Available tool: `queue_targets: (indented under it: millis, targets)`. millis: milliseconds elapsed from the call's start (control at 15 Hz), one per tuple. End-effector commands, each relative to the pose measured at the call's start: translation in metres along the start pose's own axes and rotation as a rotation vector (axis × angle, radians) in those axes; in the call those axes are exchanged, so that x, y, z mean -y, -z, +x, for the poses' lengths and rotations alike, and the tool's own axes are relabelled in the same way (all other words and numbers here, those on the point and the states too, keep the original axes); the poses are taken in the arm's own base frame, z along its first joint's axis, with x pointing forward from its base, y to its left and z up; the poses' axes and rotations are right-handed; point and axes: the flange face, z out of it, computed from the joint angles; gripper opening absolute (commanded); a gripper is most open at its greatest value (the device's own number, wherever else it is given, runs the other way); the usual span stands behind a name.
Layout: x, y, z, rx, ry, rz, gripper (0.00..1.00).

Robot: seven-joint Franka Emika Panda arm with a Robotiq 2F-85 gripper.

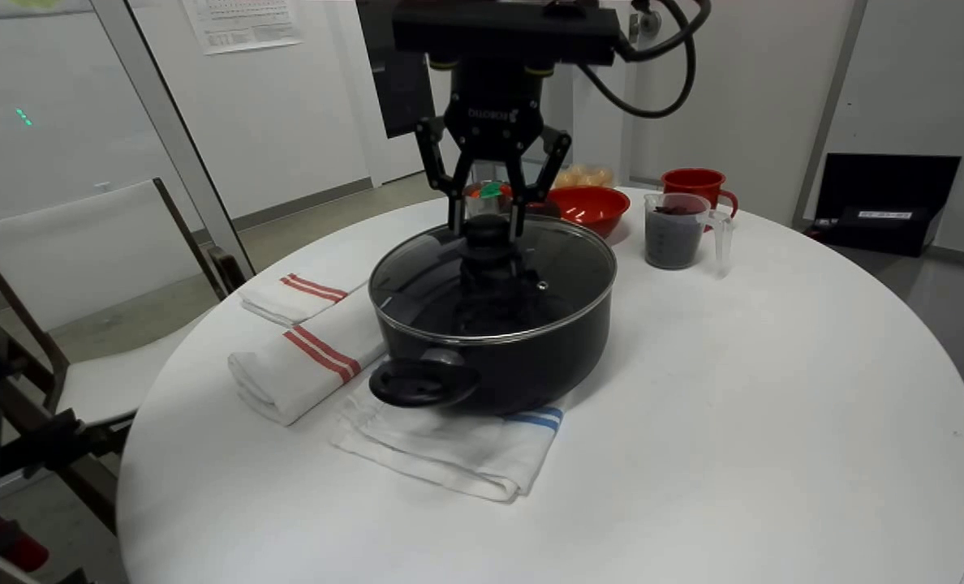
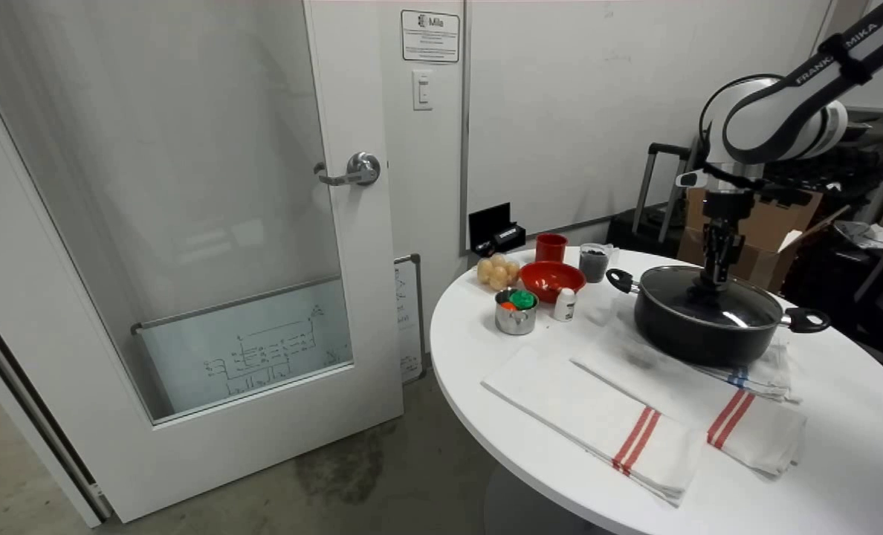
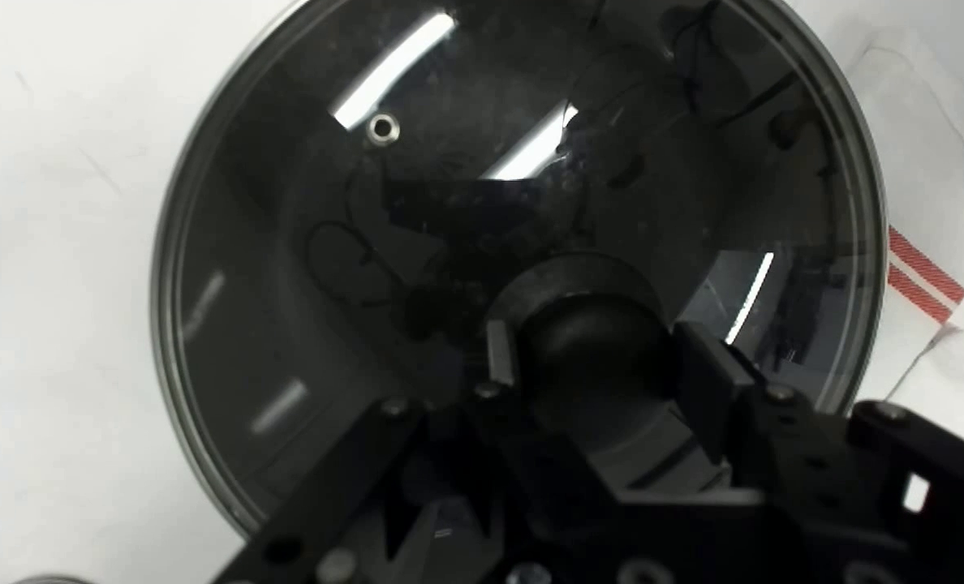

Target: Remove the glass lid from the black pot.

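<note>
The glass lid (image 1: 571, 264) lies on the black pot (image 1: 559, 361), its metal rim level with the pot's rim. It also shows on the pot (image 2: 698, 338) in an exterior view and from above in the wrist view (image 3: 466, 211). Its black knob (image 3: 596, 341) is at the centre. My gripper (image 1: 487, 231) points straight down over the lid. Its fingers are partly closed, one on each side of the knob, with no clear gap between pads and knob. In the wrist view the knob fills the space between the fingertips (image 3: 591, 353). The pot's inside is hidden in darkness.
The pot stands on a white towel with blue stripes (image 1: 458, 454). Two red-striped towels (image 1: 312, 369) lie beside it. A red bowl (image 2: 553, 279), red mug (image 2: 551, 247), measuring cup (image 2: 594, 261), metal cup (image 2: 516, 319), white bottle (image 2: 565, 305) and pale round items (image 2: 497, 272) stand nearby.
</note>
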Motion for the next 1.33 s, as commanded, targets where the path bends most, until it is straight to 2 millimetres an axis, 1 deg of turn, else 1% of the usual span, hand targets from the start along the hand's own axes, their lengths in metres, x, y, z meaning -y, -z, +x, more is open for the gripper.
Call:
queue_targets:
  millis: [0, 200, 400, 667, 800, 1000, 1267]
  targets:
    - [0.003, 0.024, -0.007, -0.008, -0.001, -0.044, 0.25]
    - [0.007, 0.041, -0.011, -0.013, 0.003, -0.074, 0.25]
    - [0.009, 0.067, -0.013, -0.025, 0.026, -0.119, 0.25]
    - [0.014, 0.096, -0.006, -0.045, 0.063, -0.161, 0.25]
    - [0.018, 0.106, 0.004, -0.055, 0.094, -0.171, 0.25]
    - [0.025, 0.116, 0.027, -0.060, 0.157, -0.175, 0.25]
    - [0.045, 0.123, 0.069, -0.054, 0.282, -0.165, 0.25]
